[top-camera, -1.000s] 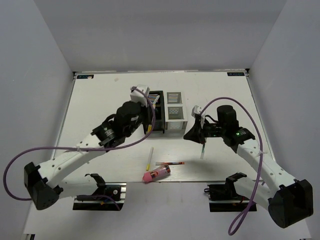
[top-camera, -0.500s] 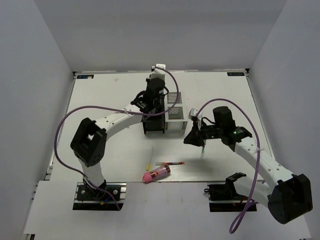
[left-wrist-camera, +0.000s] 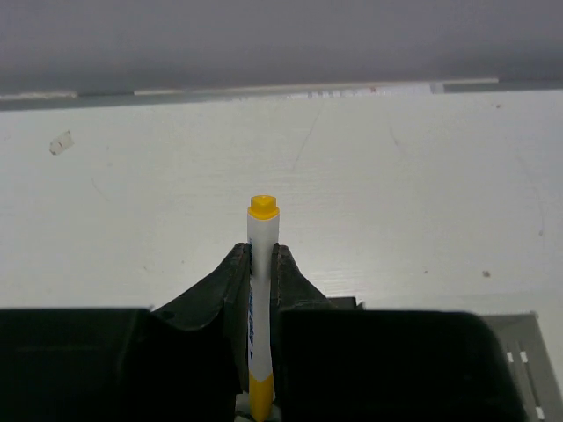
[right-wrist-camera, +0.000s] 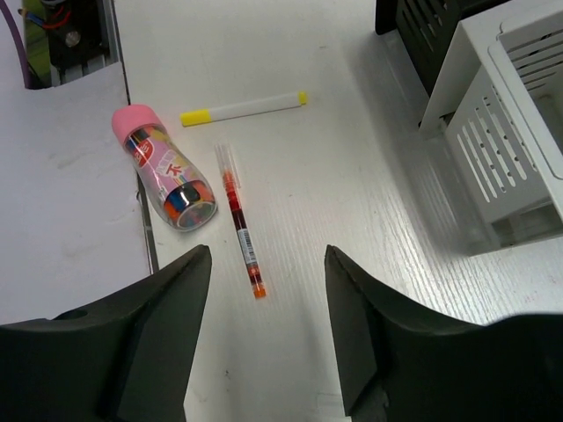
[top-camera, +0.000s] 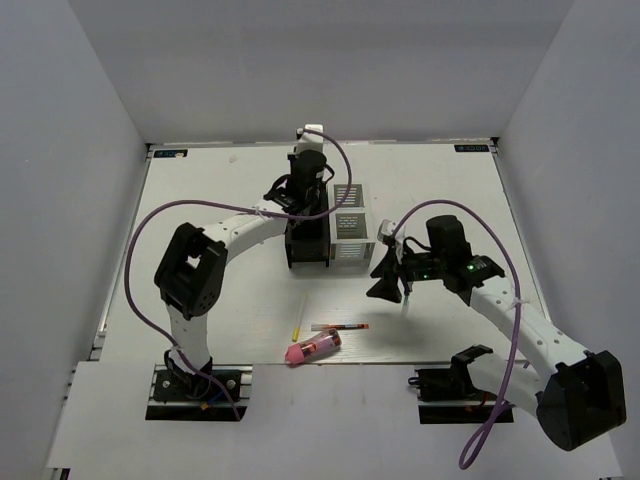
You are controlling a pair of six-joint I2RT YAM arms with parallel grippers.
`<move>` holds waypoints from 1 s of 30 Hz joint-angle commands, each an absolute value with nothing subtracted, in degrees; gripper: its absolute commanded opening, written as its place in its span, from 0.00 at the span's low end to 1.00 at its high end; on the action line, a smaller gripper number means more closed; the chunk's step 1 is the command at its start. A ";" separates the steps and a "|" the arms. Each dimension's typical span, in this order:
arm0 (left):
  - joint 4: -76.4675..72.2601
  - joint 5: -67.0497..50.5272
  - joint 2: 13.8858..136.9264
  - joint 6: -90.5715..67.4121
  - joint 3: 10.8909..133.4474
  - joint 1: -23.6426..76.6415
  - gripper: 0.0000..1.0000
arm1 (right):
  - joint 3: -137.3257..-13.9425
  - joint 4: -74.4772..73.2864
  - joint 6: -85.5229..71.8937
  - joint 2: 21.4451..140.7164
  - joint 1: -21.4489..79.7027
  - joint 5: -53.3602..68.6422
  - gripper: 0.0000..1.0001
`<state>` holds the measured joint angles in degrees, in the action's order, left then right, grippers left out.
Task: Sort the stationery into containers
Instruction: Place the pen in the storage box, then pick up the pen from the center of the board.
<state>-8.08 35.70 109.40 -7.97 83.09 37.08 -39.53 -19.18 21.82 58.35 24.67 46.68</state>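
Observation:
My left gripper is shut on a thin white stick with yellow tips, held upright between the jaws. In the top view the left gripper hangs over the black container, which is joined to the white container. My right gripper is open with nothing between its fingers, well above the table, near the white container. Ahead of it lie a red pen, a pink-capped clear tube and another white stick.
A thin pale stick lies on the table just right of the right gripper. The red pen and the pink tube sit near the table's front edge. Grey walls close in three sides.
My right gripper has opened. The left arm has swung round and reached over the black container, still gripping its stick.

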 commanded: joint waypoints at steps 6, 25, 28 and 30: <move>-8.79 33.57 106.08 -11.87 79.98 37.09 0.53 | -43.06 -18.19 21.88 62.84 24.87 47.90 0.62; 22.84 18.31 71.93 -16.77 70.69 37.09 0.94 | -59.23 -26.36 28.09 82.09 39.96 37.27 0.64; 29.86 18.36 57.60 -26.40 60.32 37.09 0.91 | -62.05 -29.44 41.86 83.40 42.27 38.67 0.66; 38.09 19.07 52.14 -32.84 55.56 37.09 0.89 | -64.32 -31.64 49.81 84.98 43.68 39.64 0.66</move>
